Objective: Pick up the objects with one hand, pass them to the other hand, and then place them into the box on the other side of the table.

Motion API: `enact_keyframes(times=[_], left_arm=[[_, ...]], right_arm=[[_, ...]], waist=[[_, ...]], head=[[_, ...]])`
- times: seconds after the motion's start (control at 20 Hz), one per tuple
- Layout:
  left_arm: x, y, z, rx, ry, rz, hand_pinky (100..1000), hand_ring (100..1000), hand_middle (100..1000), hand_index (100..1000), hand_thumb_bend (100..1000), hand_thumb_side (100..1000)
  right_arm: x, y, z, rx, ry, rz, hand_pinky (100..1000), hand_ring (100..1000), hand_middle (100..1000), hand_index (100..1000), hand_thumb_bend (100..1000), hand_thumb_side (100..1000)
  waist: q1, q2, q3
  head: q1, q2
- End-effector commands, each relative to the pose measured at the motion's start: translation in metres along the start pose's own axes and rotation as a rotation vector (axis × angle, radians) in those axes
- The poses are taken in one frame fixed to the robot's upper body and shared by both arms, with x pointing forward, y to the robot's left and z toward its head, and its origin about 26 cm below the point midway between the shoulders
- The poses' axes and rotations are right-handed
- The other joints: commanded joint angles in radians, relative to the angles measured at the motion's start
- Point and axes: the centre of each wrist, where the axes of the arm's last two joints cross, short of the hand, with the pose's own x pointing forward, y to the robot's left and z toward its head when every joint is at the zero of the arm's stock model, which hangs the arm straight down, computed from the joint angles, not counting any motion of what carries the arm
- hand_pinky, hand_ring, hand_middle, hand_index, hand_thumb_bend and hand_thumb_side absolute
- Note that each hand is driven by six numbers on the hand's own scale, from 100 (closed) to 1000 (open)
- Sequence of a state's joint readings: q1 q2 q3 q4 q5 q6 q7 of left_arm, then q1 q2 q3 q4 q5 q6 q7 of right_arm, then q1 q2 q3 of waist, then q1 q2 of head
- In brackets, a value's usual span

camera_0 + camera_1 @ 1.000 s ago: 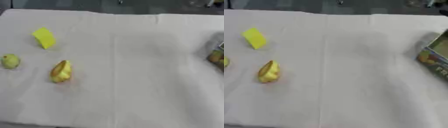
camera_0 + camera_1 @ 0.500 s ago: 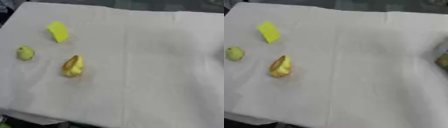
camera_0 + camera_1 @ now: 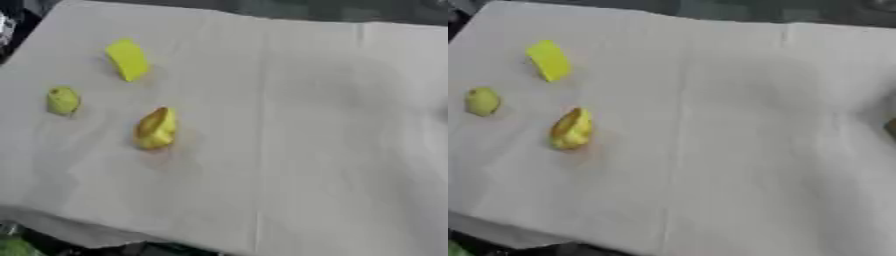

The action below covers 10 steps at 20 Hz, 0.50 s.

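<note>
White creased cloth (image 3: 306, 125) | flat yellow block (image 3: 128, 60) | round green fruit (image 3: 63, 100) | curved yellow piece (image 3: 157, 128)

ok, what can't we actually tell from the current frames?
- Both hands: in neither view.
- Box: cut off by the right edge; only a dark sliver in the right eye view.
- Three yellow things: bright yellow block, round yellow-green thing, yellow-brown thing, all too blurred to identify.

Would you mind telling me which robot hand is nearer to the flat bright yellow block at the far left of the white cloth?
Neither can be judged: no robot hand shows in either view. The flat bright yellow block lies on the robot's left side of the white cloth.
</note>
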State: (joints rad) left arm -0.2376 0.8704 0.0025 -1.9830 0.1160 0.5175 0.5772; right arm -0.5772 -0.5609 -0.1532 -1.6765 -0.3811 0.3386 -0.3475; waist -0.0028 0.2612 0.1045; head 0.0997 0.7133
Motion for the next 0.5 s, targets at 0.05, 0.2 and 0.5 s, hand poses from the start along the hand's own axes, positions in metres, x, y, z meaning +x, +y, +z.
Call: enact_keyframes(times=[0.05,0.2,0.5], left_arm=[[0.022,0.021,-0.014,-0.091,0.038,-0.284,793,782,785,820,806,509],[0.028,0.031,-0.028,-0.341,0.126,-0.488,831,813,799,831,838,472],[-0.003,0.039,-0.062,-0.633,0.378,-0.659,845,819,777,823,844,459]], right_arm=[[0.015,-0.005,-0.004,0.004,-0.048,0.034,790,907,791,892,100,560],[0.015,-0.003,-0.004,0.017,-0.046,0.038,790,907,791,892,100,560],[0.016,0.0,-0.005,0.033,-0.047,0.043,790,907,791,892,100,558]], waist=[[0.017,-0.022,-0.001],[0.02,-0.028,-0.001],[0.022,-0.034,-0.001]], head=[[-0.01,-0.014],[-0.006,-0.013],[0.02,-0.024]])
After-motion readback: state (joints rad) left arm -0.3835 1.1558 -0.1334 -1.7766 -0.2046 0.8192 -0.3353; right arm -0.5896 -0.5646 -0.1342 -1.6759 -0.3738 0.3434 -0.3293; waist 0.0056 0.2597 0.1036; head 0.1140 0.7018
